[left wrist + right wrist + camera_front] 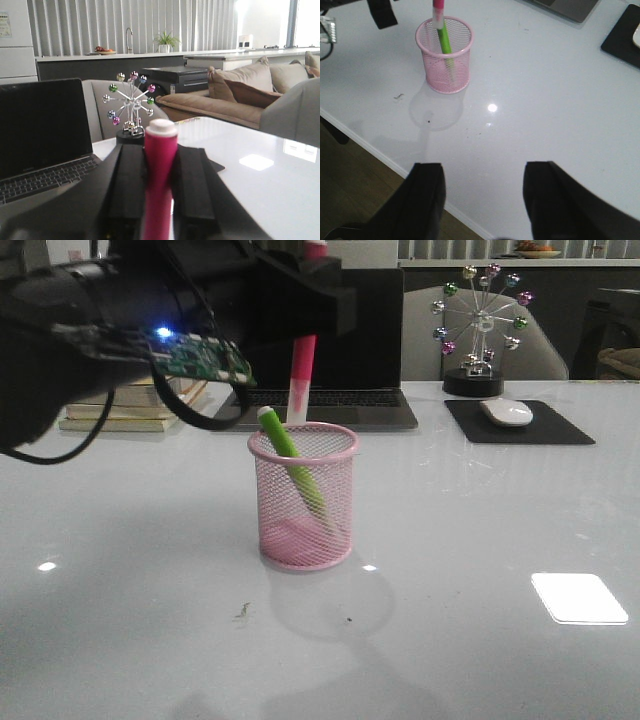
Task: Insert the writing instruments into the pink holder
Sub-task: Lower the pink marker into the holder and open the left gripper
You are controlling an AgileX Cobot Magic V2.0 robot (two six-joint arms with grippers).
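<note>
Ahead, we see the pink holder [302,496] on the bench [480,540], green marker [293,468] leaning inside, our left gripper [160,185] clamped on the magenta marker [160,170] above the rim, our right gripper [482,197] spread wide, holding nothing.

A home's open living room with a kitchen: a beige cushioned sofa [240,92] at 2 o'clock, a counter with a curved tap [129,37] and potted plant [165,41] at 12, beyond the glossy white tabletop [280,190] carrying an open black laptop [40,135].
</note>
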